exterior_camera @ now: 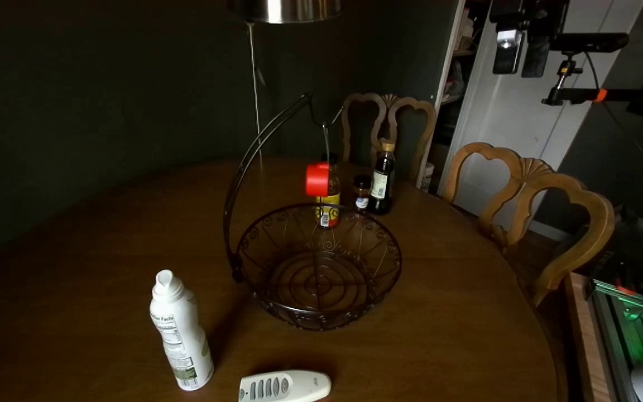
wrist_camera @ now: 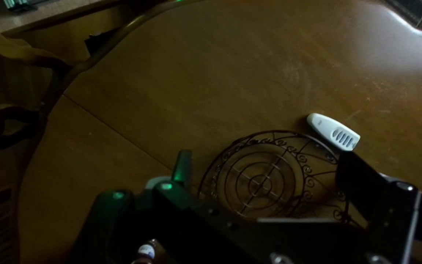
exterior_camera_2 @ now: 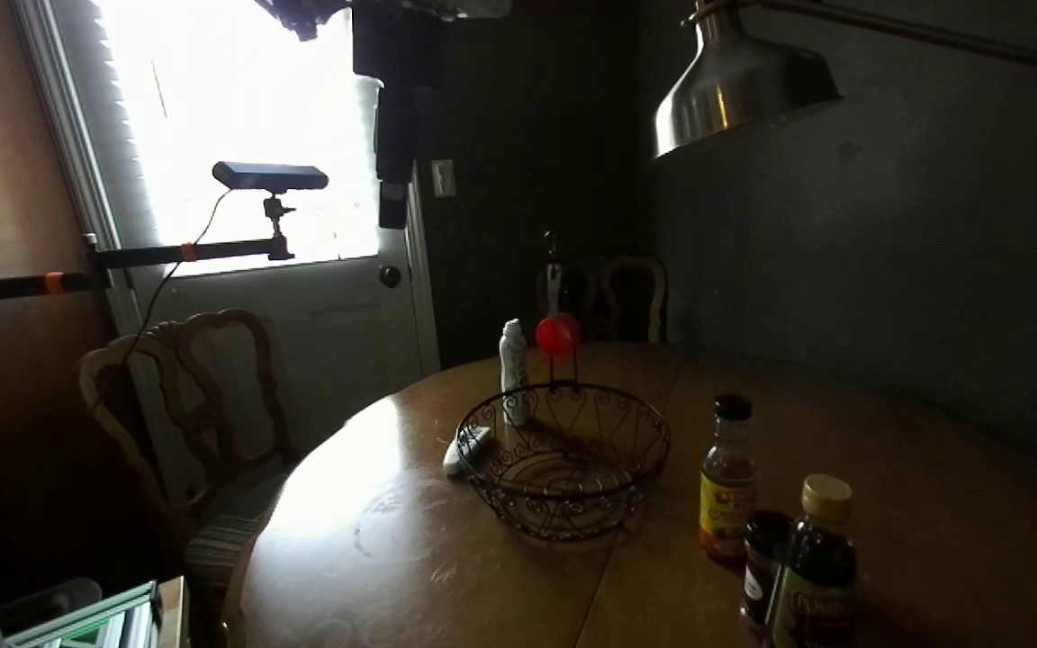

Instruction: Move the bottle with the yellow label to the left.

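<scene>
The bottle with the yellow label stands upright on the table, beyond the wire basket in an exterior view, where a hanging red scoop and the basket rim partly cover it. It shows more plainly, with its dark cap, in an exterior view. It does not show in the wrist view. My gripper is open and empty, with its fingers wide apart over the basket in the wrist view. In both exterior views the gripper hangs high above the table, well apart from the bottle.
A small dark-lidded jar and a dark tan-capped bottle stand close beside the yellow-label bottle. The wire basket has a tall arched handle with the red scoop. A white bottle, a remote and a lamp are nearby.
</scene>
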You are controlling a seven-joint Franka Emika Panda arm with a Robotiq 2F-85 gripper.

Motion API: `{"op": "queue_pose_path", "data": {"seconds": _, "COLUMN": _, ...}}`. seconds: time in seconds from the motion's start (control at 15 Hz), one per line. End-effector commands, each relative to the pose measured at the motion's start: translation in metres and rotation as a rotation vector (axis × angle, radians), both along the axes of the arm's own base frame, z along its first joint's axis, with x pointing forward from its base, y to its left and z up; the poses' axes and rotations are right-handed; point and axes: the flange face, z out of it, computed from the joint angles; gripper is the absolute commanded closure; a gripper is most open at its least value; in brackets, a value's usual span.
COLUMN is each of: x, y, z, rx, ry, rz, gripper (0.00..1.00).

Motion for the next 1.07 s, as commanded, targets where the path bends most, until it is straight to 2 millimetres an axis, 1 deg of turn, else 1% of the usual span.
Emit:
{"op": "queue_pose_path", "data": {"seconds": 0.0, "x": -0.007, "y": -0.045, "z": 0.004, "rx": -0.118, "ry": -0.100, "rz": 0.038, "gripper": 0.00}}
{"op": "queue_pose_path", "data": {"seconds": 0.13, "x": -0.004, "y": -0.065, "z": 0.004, "rx": -0.206, "ry": -0.127, "rz": 0.093, "gripper": 0.00}}
{"op": "queue_pose_path", "data": {"seconds": 0.27, "x": 0.000, "y": -0.077, "z": 0.004, "rx": -0.217, "ry": -0.170, "rz": 0.110, "gripper": 0.00}}
{"op": "queue_pose_path", "data": {"seconds": 0.33, "x": 0.004, "y": -0.069, "z": 0.009, "rx": -0.195, "ry": -0.137, "rz": 0.080, "gripper": 0.00}}
{"op": "queue_pose_path", "data": {"seconds": 0.47, "x": 0.005, "y": -0.075, "z": 0.007, "rx": -0.201, "ry": -0.156, "rz": 0.091, "gripper": 0.00}}
{"op": "queue_pose_path", "data": {"seconds": 0.67, "x": 0.005, "y": -0.076, "z": 0.007, "rx": -0.202, "ry": -0.157, "rz": 0.095, "gripper": 0.00}}
{"op": "queue_pose_path", "data": {"seconds": 0.8, "x": 0.020, "y": -0.082, "z": -0.002, "rx": -0.157, "ry": -0.171, "rz": 0.128, "gripper": 0.00}}
{"op": "queue_pose_path", "data": {"seconds": 0.93, "x": 0.036, "y": -0.093, "z": -0.009, "rx": -0.125, "ry": -0.221, "rz": 0.193, "gripper": 0.00}}
{"op": "queue_pose_path", "data": {"seconds": 1.0, "x": 0.045, "y": -0.100, "z": -0.014, "rx": -0.145, "ry": -0.251, "rz": 0.237, "gripper": 0.00}}
